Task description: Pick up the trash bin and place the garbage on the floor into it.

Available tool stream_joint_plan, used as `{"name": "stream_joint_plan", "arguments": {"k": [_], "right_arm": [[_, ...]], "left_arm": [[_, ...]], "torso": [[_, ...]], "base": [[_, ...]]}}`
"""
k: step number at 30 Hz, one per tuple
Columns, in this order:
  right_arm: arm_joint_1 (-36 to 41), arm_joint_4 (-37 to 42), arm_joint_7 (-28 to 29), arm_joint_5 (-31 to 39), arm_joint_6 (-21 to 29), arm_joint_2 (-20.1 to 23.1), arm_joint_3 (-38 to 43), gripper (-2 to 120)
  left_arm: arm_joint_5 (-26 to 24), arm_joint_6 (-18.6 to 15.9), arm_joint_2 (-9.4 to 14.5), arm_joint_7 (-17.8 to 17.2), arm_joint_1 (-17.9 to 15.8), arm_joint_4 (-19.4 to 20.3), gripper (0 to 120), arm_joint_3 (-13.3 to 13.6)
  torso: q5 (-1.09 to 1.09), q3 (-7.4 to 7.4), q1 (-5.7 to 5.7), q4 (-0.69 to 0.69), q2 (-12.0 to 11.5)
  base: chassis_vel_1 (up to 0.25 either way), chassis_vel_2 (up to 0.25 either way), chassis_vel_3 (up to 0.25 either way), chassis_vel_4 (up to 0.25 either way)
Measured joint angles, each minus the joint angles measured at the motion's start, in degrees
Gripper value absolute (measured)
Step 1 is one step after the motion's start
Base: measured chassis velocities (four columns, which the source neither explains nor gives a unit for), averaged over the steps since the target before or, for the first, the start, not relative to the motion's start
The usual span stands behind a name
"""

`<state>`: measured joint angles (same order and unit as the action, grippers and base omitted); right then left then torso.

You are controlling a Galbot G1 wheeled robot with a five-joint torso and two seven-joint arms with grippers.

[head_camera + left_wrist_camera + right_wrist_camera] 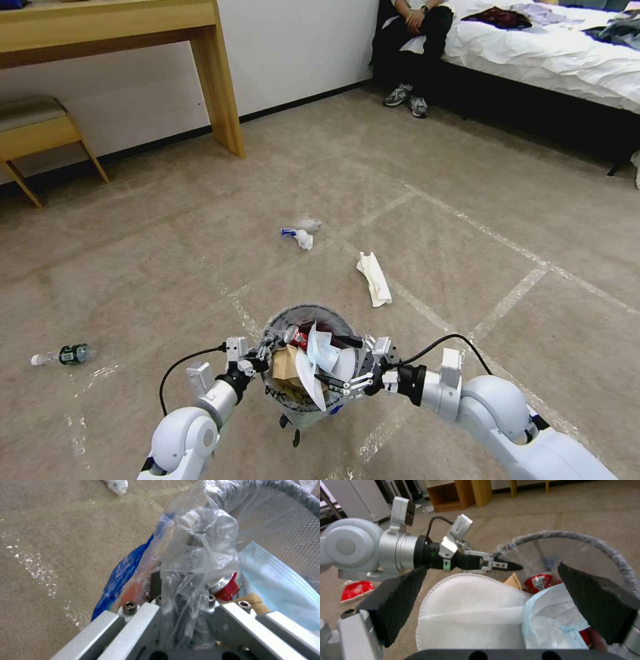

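The trash bin [303, 311] is right in front of me, its mesh wall and grey rim [573, 536] lined with clear plastic [200, 542]. My left gripper [260, 364] is shut on the bin's left rim through the bag [186, 580]. It holds a white slipper [470, 615], a blue face mask [553, 615], a red can [540, 581] and brown paper [285, 367]. My right gripper [340, 363] hovers open over the bin's right side, its fingers [393, 605] spread either side of the slipper and mask. Garbage on the floor: a flat white slipper [374, 279], a tissue wrapper [300, 235], a small bottle [65, 355].
A red packet [356, 591] lies on the carpet near my left arm. A wooden desk leg [220, 87] and a stool [40, 133] stand at the far left. A bed [553, 53] with a seated person fills the far right. White tape lines [507, 240] cross the carpet.
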<state>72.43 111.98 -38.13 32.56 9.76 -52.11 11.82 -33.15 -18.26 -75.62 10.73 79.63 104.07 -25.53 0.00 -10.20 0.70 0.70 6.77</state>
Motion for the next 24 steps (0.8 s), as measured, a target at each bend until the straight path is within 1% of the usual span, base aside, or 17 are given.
{"name": "stream_joint_plan", "arguments": {"k": [10,17,24], "right_arm": [[1.55,2.7,0.03,2.14,-0.19,0.4,3.89,100],[5.26,3.88,0.93,3.63,-1.41,-0.75,11.24,100],[9.37,3.56,1.09,2.85,-3.51,-2.68,17.46,100]], "left_arm": [[-0.06,0.0,0.43,-0.22,0.26,0.37,1,-0.79],[0.05,0.06,0.43,-0.38,0.24,0.46,1,-0.85],[0.05,0.17,0.79,-0.43,0.22,0.73,1,-1.09]], "torso": [[0.01,0.0,0.0,-0.01,0.0],[0.0,0.0,0.0,0.0,0.0],[0.0,0.0,0.0,0.0,0.0]], "base": [[0.0,0.0,0.0,0.0],[0.0,0.0,0.0,0.0],[0.0,0.0,0.0,0.0]]}}
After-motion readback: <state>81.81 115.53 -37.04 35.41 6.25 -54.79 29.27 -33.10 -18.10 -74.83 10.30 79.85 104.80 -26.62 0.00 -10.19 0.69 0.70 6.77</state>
